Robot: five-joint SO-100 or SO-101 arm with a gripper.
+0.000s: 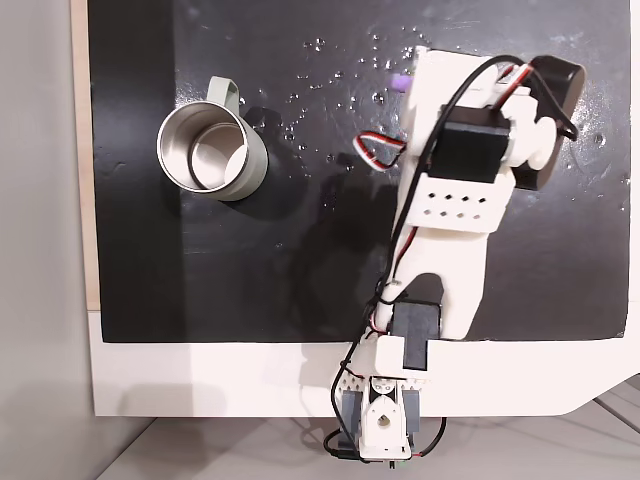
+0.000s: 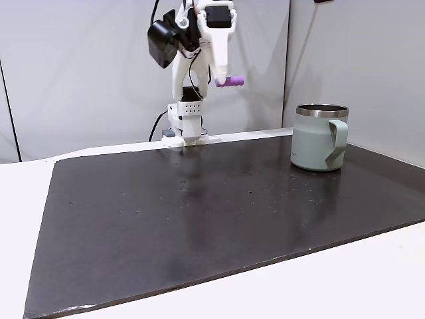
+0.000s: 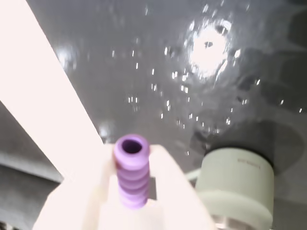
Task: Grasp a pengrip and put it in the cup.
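Near field, wrist view: pengrip (image 3: 131,168), purple and ridged, clamped crosswise between the pale jaws of the gripper (image 3: 130,191), open bore toward the lens, so jaws clenched on the tube and not on air. Grip taken low on the ridges, apparently so that most of the length projects free and can drop cleanly on release. Beyond it, low and to the right in the same view, cup (image 3: 236,187), pale grey-green wall uppermost, standing on the dark glossy tabletop (image 3: 158,62); cup and pengrip well apart, not yet in line. Side fixed view: dark mat of the tabletop (image 2: 199,219) nearest, then the cup (image 2: 320,137) upright at the right with loop handle turned toward the near right, mouth open upward to receive the piece; farthest, the arm raised at the rear edge, pengrip (image 2: 230,82) carried high above the surface, higher than the cup's rim, probably for clearance over that rim. Top-down fixed view: cup (image 1: 212,150) at left, steel interior empty; pengrip (image 1: 398,82) a small purple tip at the arm's far end, well to the right of the cup. Judged stage: grasp and lift done, sideways carry toward the cup and release remaining.
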